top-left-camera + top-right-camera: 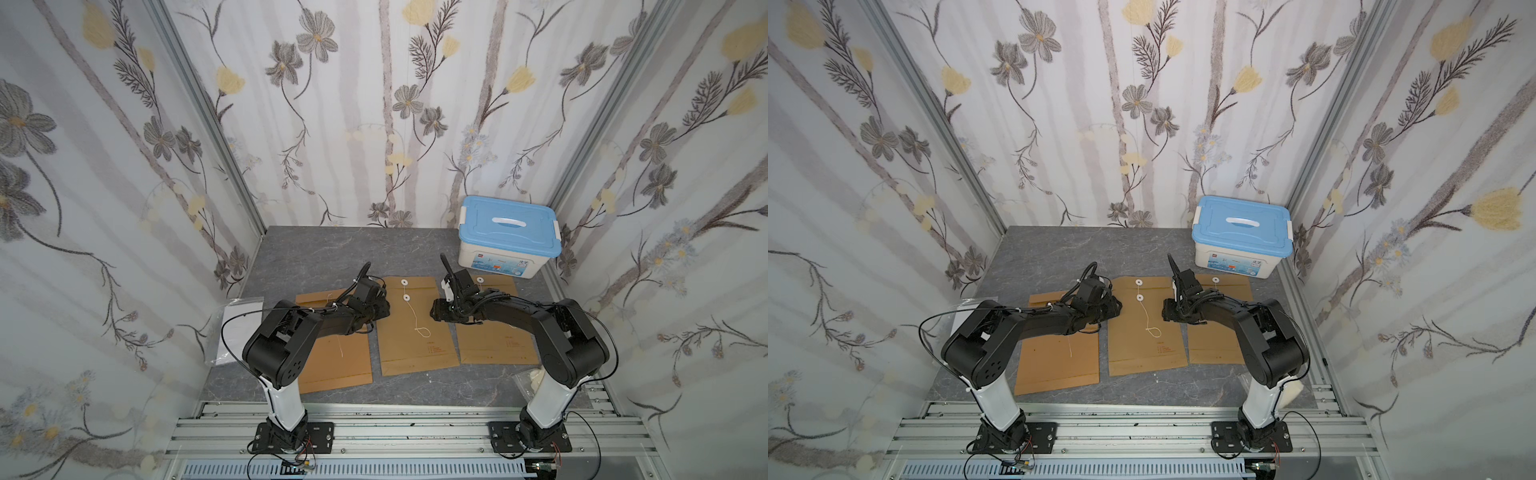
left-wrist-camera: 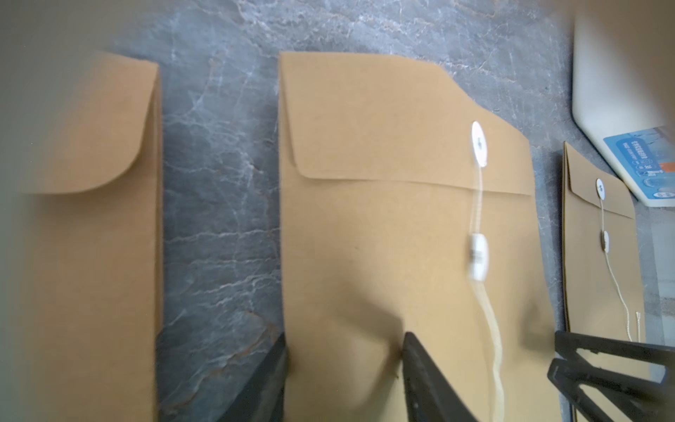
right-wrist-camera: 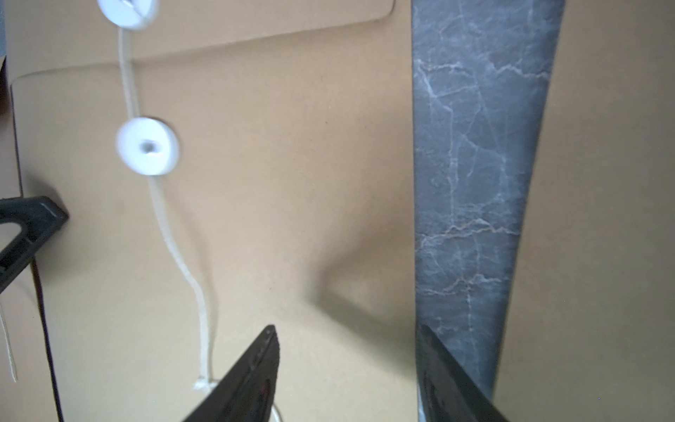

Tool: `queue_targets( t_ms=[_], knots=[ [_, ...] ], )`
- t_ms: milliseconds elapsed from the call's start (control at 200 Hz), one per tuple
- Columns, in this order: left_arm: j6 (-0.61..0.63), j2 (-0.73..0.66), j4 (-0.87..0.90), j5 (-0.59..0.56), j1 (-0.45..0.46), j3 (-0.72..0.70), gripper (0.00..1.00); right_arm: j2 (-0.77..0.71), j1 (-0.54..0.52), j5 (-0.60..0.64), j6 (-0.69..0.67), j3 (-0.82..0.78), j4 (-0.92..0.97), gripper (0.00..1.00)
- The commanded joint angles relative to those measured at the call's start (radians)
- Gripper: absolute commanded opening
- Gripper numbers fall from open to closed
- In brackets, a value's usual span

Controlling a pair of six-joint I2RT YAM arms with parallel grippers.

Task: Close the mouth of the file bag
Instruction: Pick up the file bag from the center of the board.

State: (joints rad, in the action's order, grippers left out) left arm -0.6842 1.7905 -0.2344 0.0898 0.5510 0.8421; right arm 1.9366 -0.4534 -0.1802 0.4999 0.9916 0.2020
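- While the flap [image 2: 365, 128] of the middle file bag [image 1: 407, 357] lies folded down at the centre of a top view, we judge the closing only partly done.
- Low in the left wrist view, our left gripper [image 2: 345, 336] has its jaws apart, straddling that bag's edge and gripping nothing.
- At frame centre, the string [image 1: 415, 316] trails loose below the lower button [image 1: 407, 297]; winding it is what we have left.
- Low in the right wrist view, our right gripper [image 3: 346, 328] is likewise spread, astride the opposite edge.
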Motion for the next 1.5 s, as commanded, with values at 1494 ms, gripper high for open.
queue_targets(
  t_ms=[1494],
  knots=[
    [-0.183,-0.06,-0.296,0.223,-0.099,-0.191,0.21,-0.021,-0.001,-0.03,-0.01,0.002,0.027,0.64]
  ],
)
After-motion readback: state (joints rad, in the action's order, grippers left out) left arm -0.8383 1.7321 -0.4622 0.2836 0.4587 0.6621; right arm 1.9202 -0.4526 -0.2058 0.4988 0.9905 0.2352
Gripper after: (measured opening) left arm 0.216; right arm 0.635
